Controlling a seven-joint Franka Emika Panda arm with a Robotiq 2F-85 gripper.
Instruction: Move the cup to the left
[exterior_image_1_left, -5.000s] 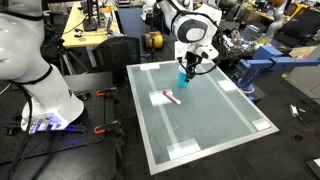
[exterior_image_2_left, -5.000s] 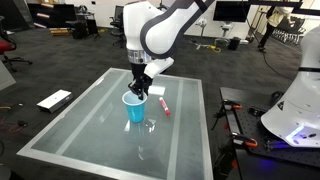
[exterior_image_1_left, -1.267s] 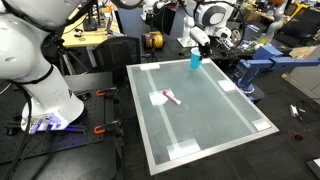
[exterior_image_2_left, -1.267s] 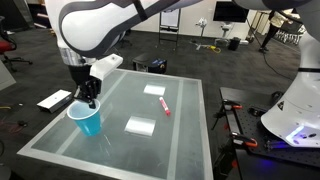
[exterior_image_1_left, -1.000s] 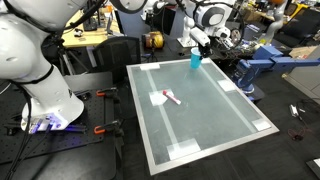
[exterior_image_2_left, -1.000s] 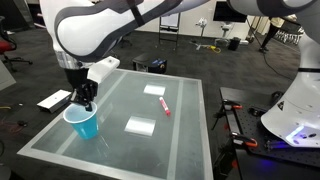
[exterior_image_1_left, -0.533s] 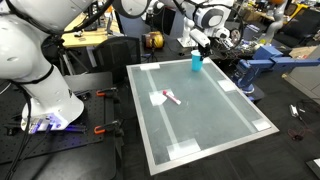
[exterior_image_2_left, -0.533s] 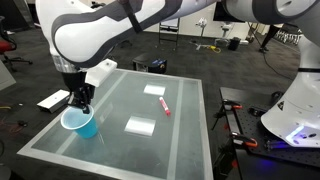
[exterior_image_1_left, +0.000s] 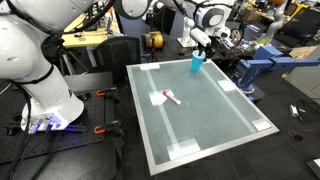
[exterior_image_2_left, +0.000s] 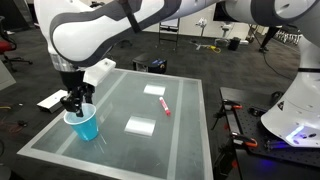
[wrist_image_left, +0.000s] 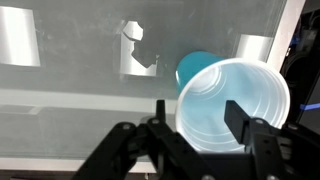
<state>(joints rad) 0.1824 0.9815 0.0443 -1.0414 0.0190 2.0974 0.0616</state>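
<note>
The light-blue cup (exterior_image_2_left: 87, 126) stands upright on the glass table near its corner; it also shows in an exterior view (exterior_image_1_left: 196, 62). My gripper (exterior_image_2_left: 76, 101) is just above the cup's rim. In the wrist view the cup (wrist_image_left: 236, 100) shows from above, empty. The gripper's (wrist_image_left: 198, 112) fingers are spread: the left one stands clear of the rim, and the right one is over the cup's mouth. The gripper is open and does not clamp the cup.
A small red-and-white marker pen lies mid-table; it also shows in an exterior view (exterior_image_1_left: 170, 97). White reflections of lights show on the glass table (exterior_image_2_left: 180, 150). A white robot base (exterior_image_1_left: 45, 100) and cluttered benches stand around the table.
The arm carried the cup across the table to this corner. In the last half second the cup settled on the glass and the fingers spread apart off it.
</note>
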